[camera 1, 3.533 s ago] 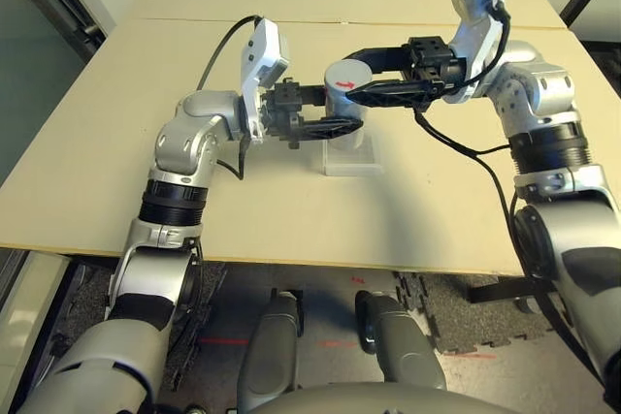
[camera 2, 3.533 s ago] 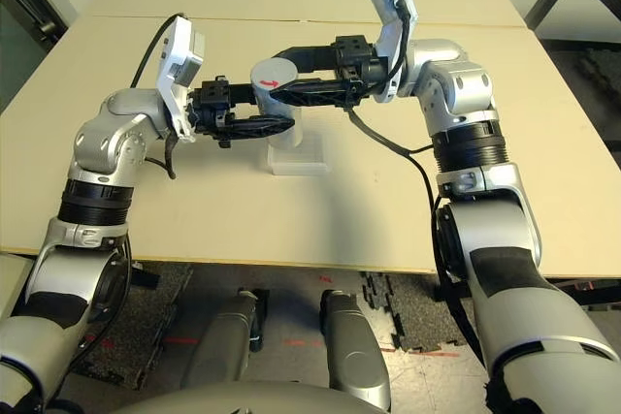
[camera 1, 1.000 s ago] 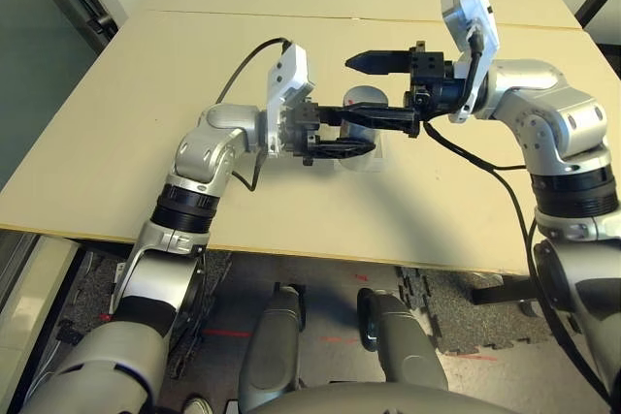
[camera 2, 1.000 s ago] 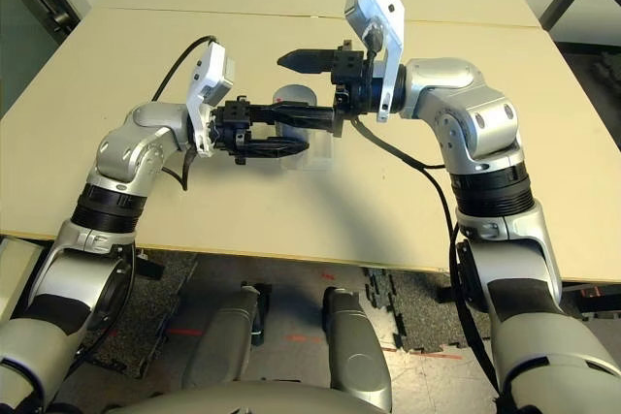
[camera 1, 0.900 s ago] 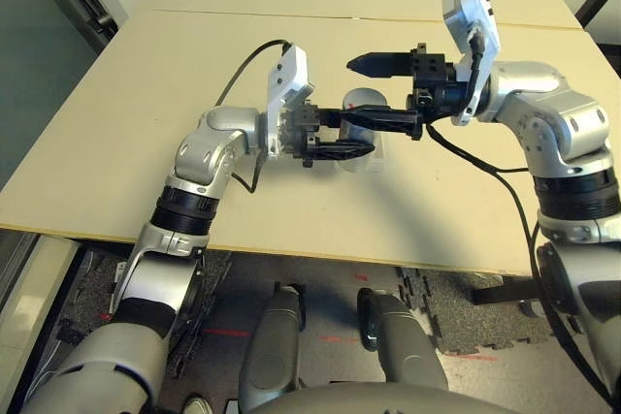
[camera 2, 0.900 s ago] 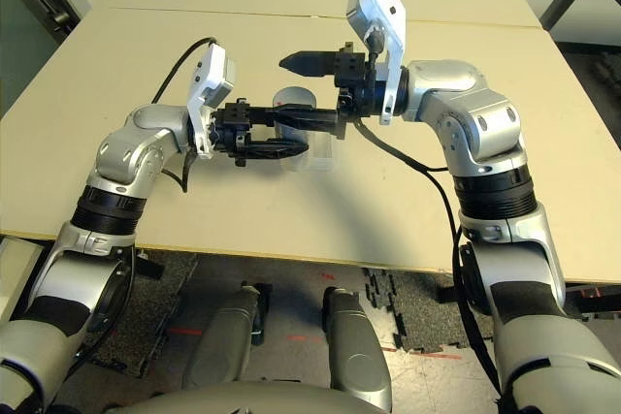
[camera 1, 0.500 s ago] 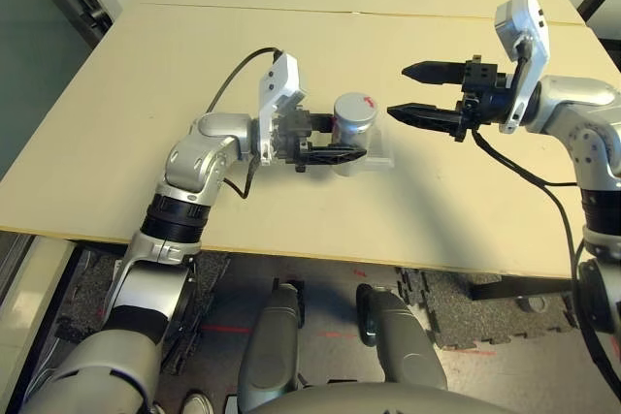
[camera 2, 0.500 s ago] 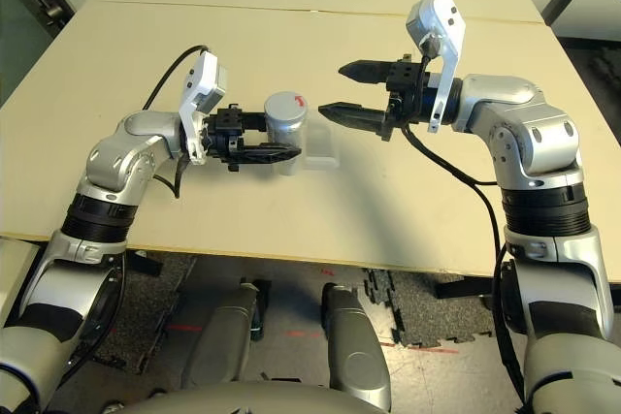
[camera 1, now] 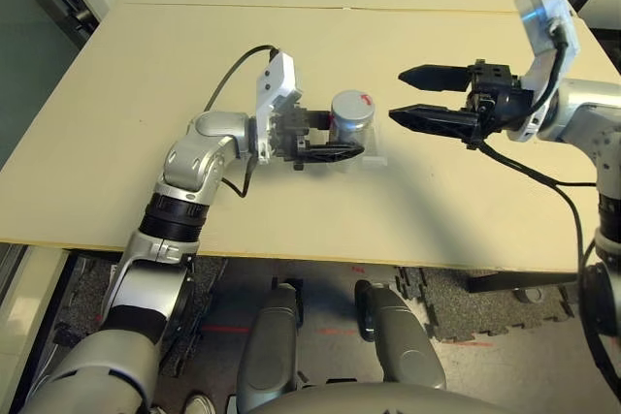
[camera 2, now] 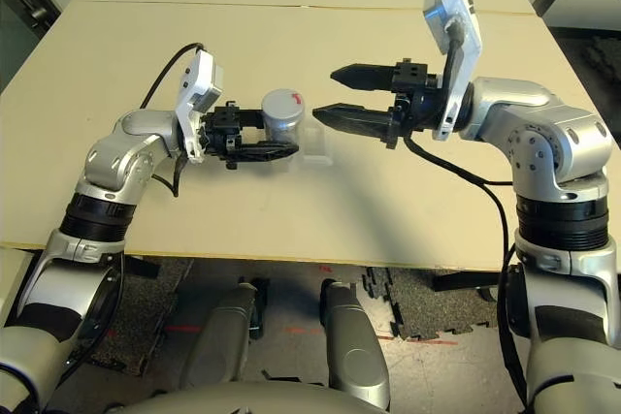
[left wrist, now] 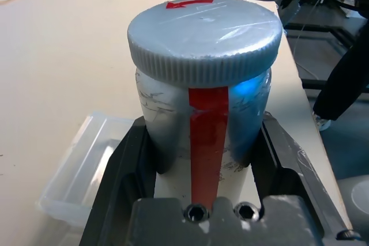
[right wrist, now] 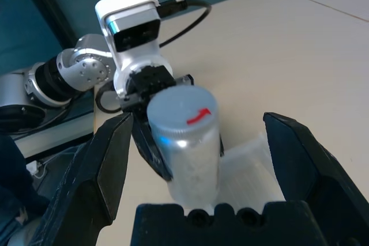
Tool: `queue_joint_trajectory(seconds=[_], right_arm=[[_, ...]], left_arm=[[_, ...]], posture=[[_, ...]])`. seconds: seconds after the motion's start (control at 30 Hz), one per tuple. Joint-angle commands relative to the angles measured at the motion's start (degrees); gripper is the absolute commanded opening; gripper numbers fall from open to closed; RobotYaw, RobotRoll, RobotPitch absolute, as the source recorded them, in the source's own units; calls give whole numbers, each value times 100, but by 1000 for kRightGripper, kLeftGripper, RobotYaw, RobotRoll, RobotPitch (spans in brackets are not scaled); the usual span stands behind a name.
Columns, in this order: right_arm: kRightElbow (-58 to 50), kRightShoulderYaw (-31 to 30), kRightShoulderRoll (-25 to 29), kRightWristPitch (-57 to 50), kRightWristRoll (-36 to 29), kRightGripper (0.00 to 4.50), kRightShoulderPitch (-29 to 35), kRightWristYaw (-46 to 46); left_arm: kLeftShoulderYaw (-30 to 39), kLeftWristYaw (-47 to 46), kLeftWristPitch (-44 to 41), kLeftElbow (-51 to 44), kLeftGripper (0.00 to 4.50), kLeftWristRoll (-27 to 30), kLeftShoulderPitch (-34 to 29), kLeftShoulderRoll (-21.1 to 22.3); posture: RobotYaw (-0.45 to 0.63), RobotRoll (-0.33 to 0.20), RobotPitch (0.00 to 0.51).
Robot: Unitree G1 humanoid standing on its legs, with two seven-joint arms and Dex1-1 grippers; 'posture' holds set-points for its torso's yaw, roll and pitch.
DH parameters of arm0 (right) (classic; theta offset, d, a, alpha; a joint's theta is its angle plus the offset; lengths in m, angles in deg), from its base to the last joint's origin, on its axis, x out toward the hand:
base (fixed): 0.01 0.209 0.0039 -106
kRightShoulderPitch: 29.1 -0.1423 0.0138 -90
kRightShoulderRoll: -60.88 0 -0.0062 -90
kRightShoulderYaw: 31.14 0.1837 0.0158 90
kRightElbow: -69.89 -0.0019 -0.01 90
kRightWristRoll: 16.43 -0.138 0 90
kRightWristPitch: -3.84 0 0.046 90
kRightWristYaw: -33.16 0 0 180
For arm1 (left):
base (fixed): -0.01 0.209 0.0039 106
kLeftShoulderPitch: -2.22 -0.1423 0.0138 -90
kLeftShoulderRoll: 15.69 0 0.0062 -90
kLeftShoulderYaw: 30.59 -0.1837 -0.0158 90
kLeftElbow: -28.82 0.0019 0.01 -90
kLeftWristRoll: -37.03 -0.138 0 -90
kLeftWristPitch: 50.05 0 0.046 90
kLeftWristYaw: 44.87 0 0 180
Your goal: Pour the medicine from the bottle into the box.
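Gripping status: left gripper (camera 1: 335, 150) holds the bottle (camera 1: 350, 121) by its body, one black finger pressed against each side (the left wrist view shows both fingers flush on the silver wall).
Bottle orientation: upright, its base down at the box.
Bottle cap: grey ribbed cap (left wrist: 204, 37) seated on the bottle top, with a small red mark on its upper face.
Bottle marking: red vertical stripe (left wrist: 207, 136) runs down the side that faces the left wrist camera.
Box location: clear plastic box (camera 1: 375, 146) lies flat on the table (camera 1: 291, 65), directly beneath and beside the bottle, extending toward the right gripper.
Box detail: a rounded corner (left wrist: 69, 182) of the box shows beside the left gripper's finger in the left wrist view.
Medicine: cannot be made out (the bottle wall is opaque and the cap is on).
Right gripper: right gripper (camera 1: 412, 96) hangs in the air to the right of the bottle, pointing toward it, apart from it.
Right jaw state: spread wide, nothing between the fingers (the right wrist view looks between the two fingers at the bottle).
Left arm: reaches in from the left; a black cable (camera 1: 231, 79) loops from the wrist camera housing over the forearm.
Table: plain beige surface with a seam (camera 1: 291, 7) running across its far part.
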State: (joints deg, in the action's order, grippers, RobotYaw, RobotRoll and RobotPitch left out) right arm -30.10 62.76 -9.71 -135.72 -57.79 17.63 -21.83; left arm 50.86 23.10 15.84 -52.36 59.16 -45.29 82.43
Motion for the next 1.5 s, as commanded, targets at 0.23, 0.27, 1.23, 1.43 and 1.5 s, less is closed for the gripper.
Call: queue_joint_trajectory(seconds=[0.23,0.27,1.23,1.43,1.5], right_arm=[[118,-731,-637,455,436,4500,-382,107],[130,-785,-669,486,469,4500,-394,81],[854,-446,-126,856,913,4500,-232,-139],[1014,-167,194,858,850,4500,-185,-101],[1068,-91,278,869,863,4500,-151,-101]], left_arm=[[-132,86,170,159,2444,-93,83,-24],[-137,84,177,165,2444,-94,87,-32],[-125,52,190,113,2444,-59,35,1],[-103,35,190,112,2444,-65,20,19],[-101,36,198,122,2444,-73,20,14]], posture=[[75,0,235],[76,0,234],[85,0,225],[82,0,216],[80,0,214]])
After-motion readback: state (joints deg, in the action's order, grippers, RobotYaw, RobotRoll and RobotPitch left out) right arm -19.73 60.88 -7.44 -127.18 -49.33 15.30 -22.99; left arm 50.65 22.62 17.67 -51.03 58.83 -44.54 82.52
